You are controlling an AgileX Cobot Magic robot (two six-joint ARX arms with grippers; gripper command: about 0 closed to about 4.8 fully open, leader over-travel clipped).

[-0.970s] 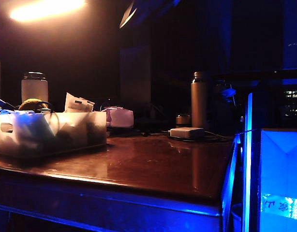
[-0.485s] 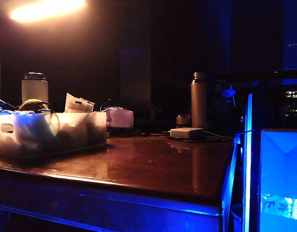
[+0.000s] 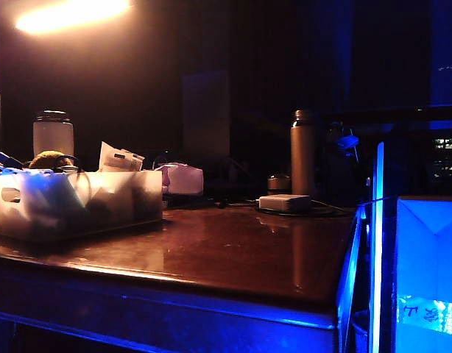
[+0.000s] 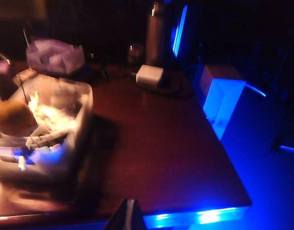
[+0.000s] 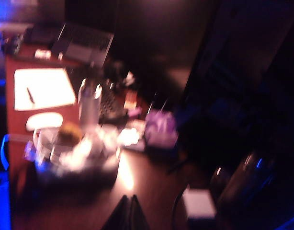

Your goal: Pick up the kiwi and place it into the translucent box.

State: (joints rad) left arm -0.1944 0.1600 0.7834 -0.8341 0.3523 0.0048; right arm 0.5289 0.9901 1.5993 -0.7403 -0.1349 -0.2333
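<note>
The kiwi [image 3: 49, 159] is a brown round fruit resting at the left end of the translucent box [image 3: 77, 202], among papers and cables. The left wrist view shows the kiwi [image 4: 13, 117] in the box [image 4: 65, 120], with my left gripper [image 4: 129, 211] shut and empty, high above the table's near edge. In the blurred right wrist view the kiwi [image 5: 70, 132] lies in the box [image 5: 75, 160], and my right gripper [image 5: 129, 203] is shut and empty, well above the table. Neither gripper appears in the exterior view.
A steel bottle [image 3: 303, 153] and a small white flat box [image 3: 284, 202] stand at the back right. A glowing blue-lit box [image 3: 428, 272] is off the table's right edge. A white jar [image 3: 52, 132] and a pale pouch [image 3: 182, 179] sit behind the translucent box.
A dark arm part at the top of the exterior view one second ago has left the frame. Nothing on the table has moved.
</note>
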